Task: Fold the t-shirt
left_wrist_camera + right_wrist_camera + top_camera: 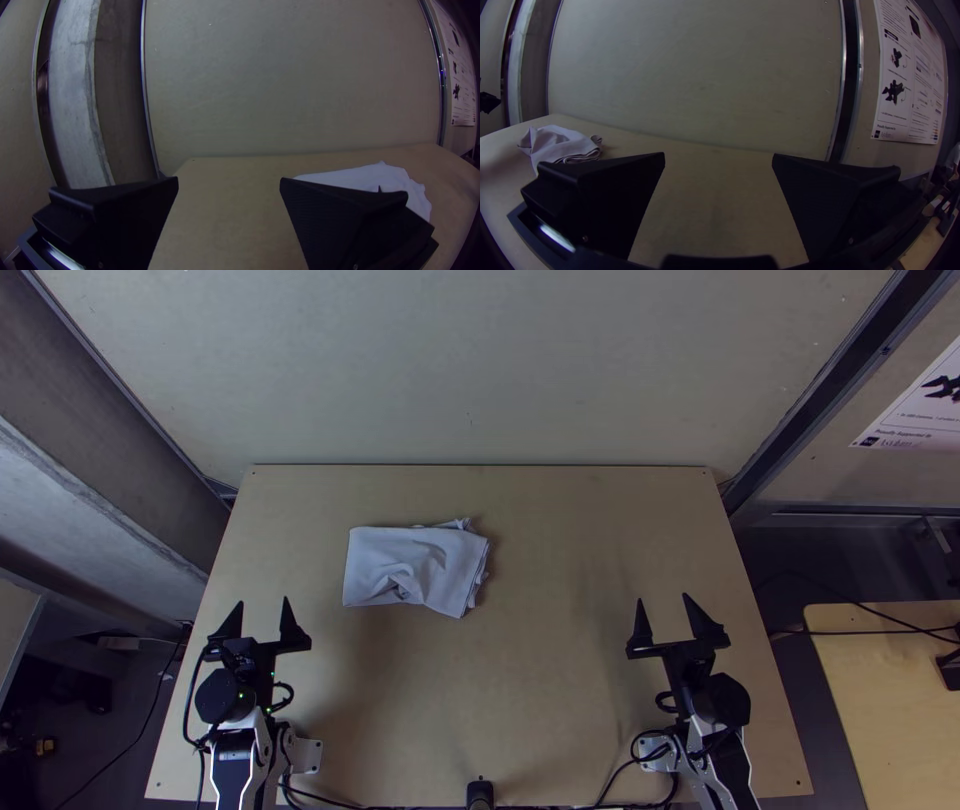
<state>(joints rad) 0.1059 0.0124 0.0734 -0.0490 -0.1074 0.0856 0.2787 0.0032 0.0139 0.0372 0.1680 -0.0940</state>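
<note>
Left gripper point(262, 601) and right gripper point(663, 598) stand wide and empty, with the T-shirt point(385, 570) folded beyond them

Two broad black fingers stand well apart on each arm, and nothing lies between either pair. Both grippers are over the near half of the light wooden table point(550, 690), one toward each side, pointing toward the far edge.

The T-shirt, pale greyish lavender, lies in the table's far half, left of the middle. It sits farther out than the left gripper and somewhat inward of it, well apart from the right gripper; neither touches it. It is folded into a compact, roughly four-sided bundle, with creases gathered near the middle of its near edge. Toward the robot's right, its edges are uneven, and several layers show there; how many folds it has cannot be told.

In the left wrist view, one finger of the left gripper point(229, 178) covers part of the cloth. The right wrist view shows rumpled, stacked layers beyond a finger of the right gripper point(719, 154).

Past the far edge stands a plain pale panel point(450, 360). On the robot's right, a printed poster point(915, 420) hangs on the wall above a second wooden table point(900, 700).
</note>
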